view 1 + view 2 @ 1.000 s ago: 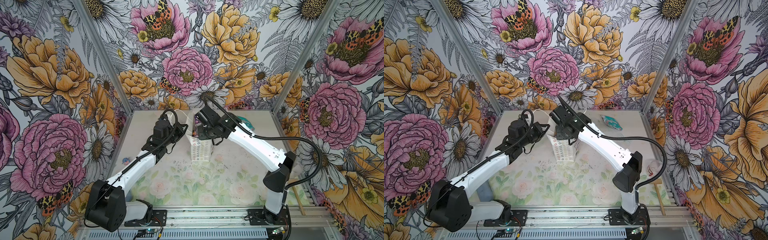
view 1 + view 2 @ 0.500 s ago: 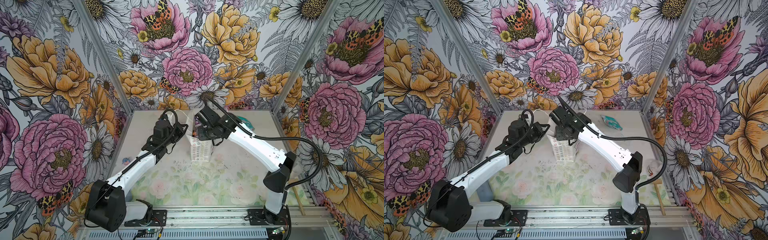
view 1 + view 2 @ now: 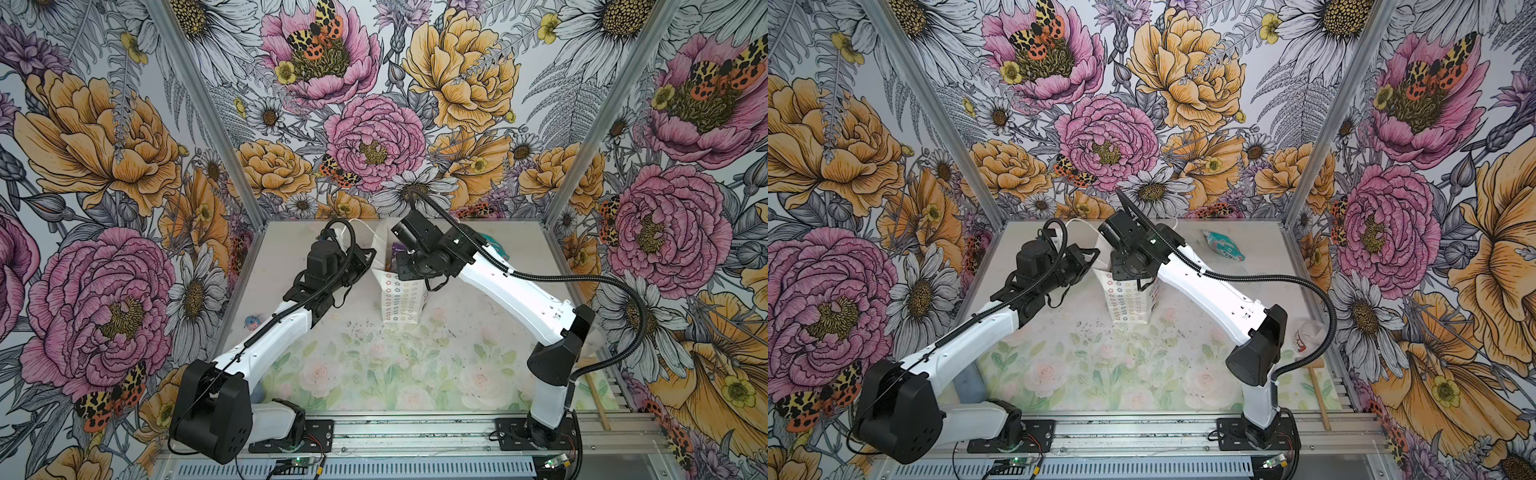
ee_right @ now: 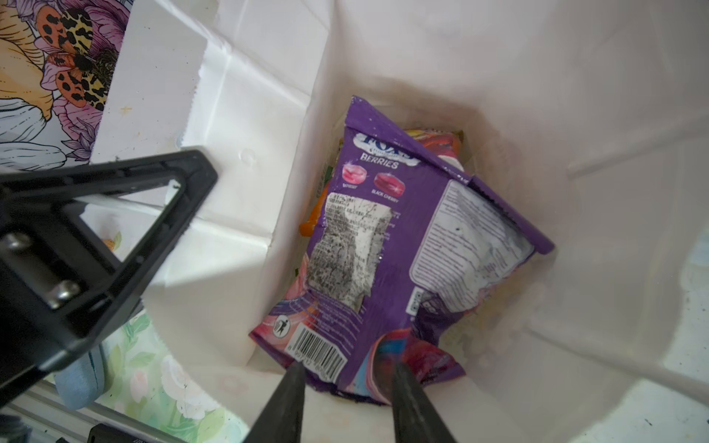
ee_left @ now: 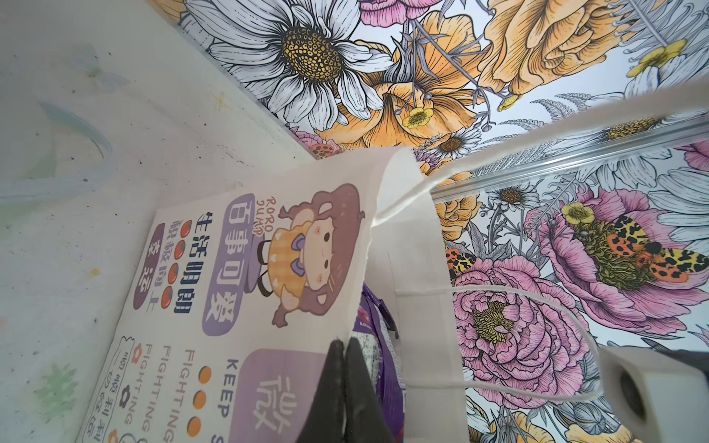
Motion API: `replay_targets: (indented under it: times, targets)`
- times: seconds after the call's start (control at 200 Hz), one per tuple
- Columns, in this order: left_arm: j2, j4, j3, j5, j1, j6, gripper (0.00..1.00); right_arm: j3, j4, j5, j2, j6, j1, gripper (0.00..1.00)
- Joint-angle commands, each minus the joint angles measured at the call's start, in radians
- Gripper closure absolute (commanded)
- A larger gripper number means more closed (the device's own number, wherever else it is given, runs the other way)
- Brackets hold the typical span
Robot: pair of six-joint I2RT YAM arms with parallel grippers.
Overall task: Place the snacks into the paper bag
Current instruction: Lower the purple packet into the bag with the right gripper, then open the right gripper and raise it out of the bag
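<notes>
With left gripper clamped on the paper bag rim and right gripper released, you have the purple packet bagged; the teal packet is yet to load.

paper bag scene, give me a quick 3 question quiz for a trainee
1. True or false: the left pincer is shut on the paper bag rim.
2. The top packet inside the bag is: A teal, B purple, C green.
3. Fill in: the snack lying out on the table is ___ in colour.
Key: 1 true; 2 B; 3 teal.
</notes>
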Motion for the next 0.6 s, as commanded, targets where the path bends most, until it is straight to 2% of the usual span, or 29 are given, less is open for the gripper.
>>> replay_targets:
  times: [0.0,0.155,0.295,0.365,0.595]
  targets:
    - [-0.021,0.026,-0.009,-0.016,-0.003,-0.001,1.00,0.056,-0.011,-0.018,-0.046,-0.017,0.008,0.57]
    - [-0.019,0.026,-0.006,-0.010,-0.002,-0.001,1.00,0.124,-0.011,-0.055,-0.047,-0.073,0.008,0.52]
    - [-0.019,0.025,-0.006,-0.010,-0.001,-0.001,1.00,0.204,-0.028,-0.061,-0.054,-0.151,0.005,0.30]
    - [-0.018,0.025,-0.004,-0.007,0.001,0.000,1.00,0.250,-0.050,-0.054,-0.057,-0.201,0.002,0.24]
    - [-0.019,0.025,-0.004,-0.007,0.002,-0.001,1.00,0.457,-0.197,-0.030,-0.046,-0.330,-0.064,0.19]
